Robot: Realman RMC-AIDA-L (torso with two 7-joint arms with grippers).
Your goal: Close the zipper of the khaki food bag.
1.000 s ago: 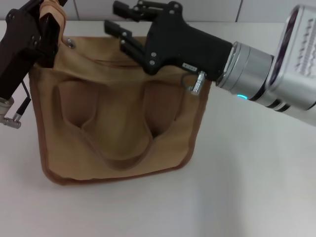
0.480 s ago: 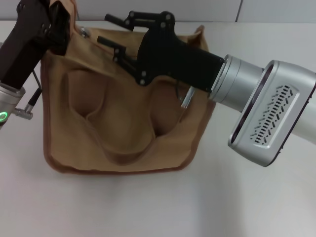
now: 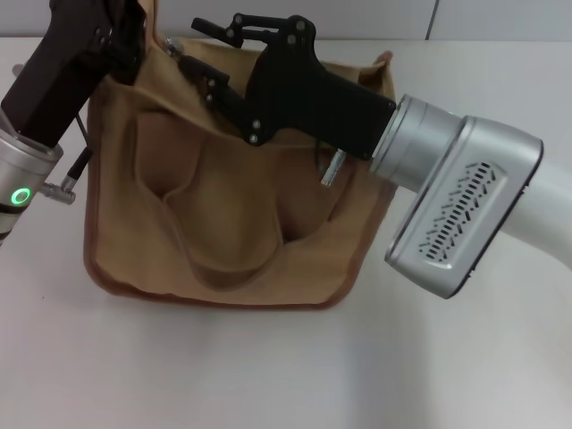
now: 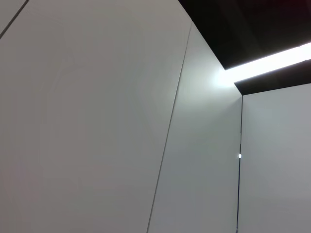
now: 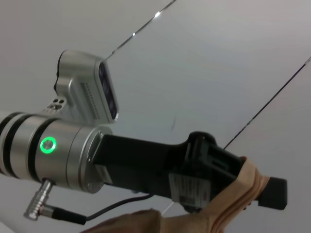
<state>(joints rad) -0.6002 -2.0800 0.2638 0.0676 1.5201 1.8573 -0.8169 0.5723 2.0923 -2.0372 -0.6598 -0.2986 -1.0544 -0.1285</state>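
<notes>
The khaki food bag (image 3: pixel 232 223) stands on the white table, front face toward me, its two handles hanging flat against it. My left gripper (image 3: pixel 134 36) is shut on the fabric of the bag's top left corner and holds it up. The right wrist view shows this grip (image 5: pixel 245 187) on the tan fabric (image 5: pixel 218 213). My right gripper (image 3: pixel 189 43) reaches across the bag's top edge, fingers apart, just beside a small silver piece (image 3: pixel 172 43) that looks like the zipper's pull tab. The zipper line on the top panel is hidden behind the front face.
The white table (image 3: pixel 268 375) spreads in front of and to the right of the bag. A tiled wall runs along the back. The left wrist view shows only wall panels (image 4: pixel 97 121) and a ceiling light.
The left gripper has moved right and up with the bag corner, shifting the bag's top to the right. The right arm has reached further left across the bag's top edge.
</notes>
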